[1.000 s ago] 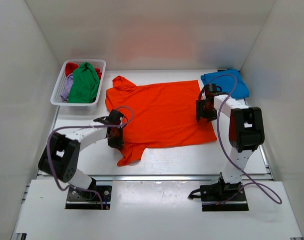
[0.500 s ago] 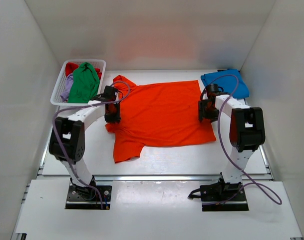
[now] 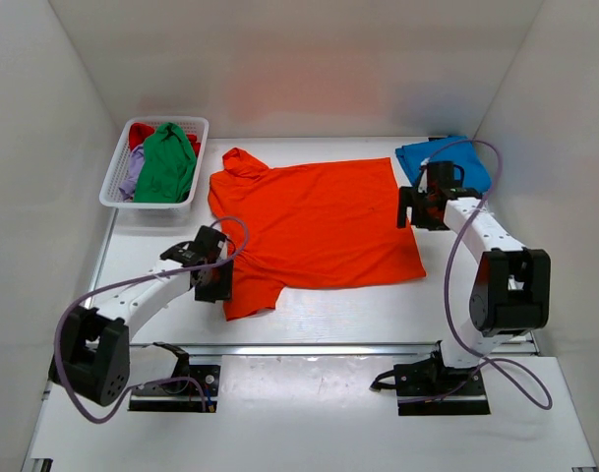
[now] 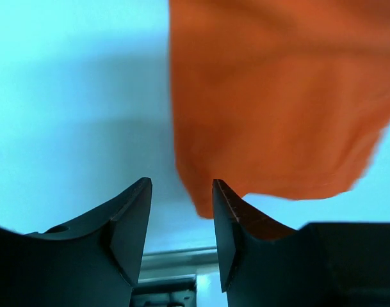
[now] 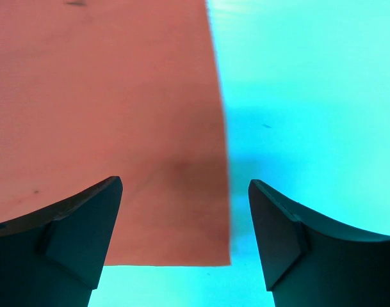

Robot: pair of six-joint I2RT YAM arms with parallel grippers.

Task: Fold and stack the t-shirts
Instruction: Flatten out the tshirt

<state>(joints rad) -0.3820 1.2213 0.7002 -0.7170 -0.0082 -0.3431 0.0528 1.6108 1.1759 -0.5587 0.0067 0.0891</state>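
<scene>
Overall, one white table [image 3: 309,329] carries everything, and five t-shirts show in all. Largest is the single orange t-shirt [image 3: 319,221], spread flat between the two grippers, with its neck end towards the left gripper [image 3: 212,280] and its hem towards the right gripper [image 3: 417,206]. Next comes one white lattice basket [image 3: 112,177], beyond the left gripper and off to its left, well apart from it. One blue t-shirt [image 3: 413,155] lies folded just beyond the right gripper. Three shirts sit bunched in the basket: one green t-shirt [image 3: 166,165] on top, with a red t-shirt [image 3: 140,133] and a lilac t-shirt [image 3: 132,180] showing only in part beneath it. The left gripper hangs over the orange shirt's near sleeve; from its wrist, its jaws stand moderately apart with nothing gripped between them, and the sleeve's corner lies on the table just ahead of the fingertips [image 4: 140,192]. The right gripper hangs above the shirt's hem edge, its jaws spread wide and empty, with orange cloth under its left finger and bare table under the other.
</scene>
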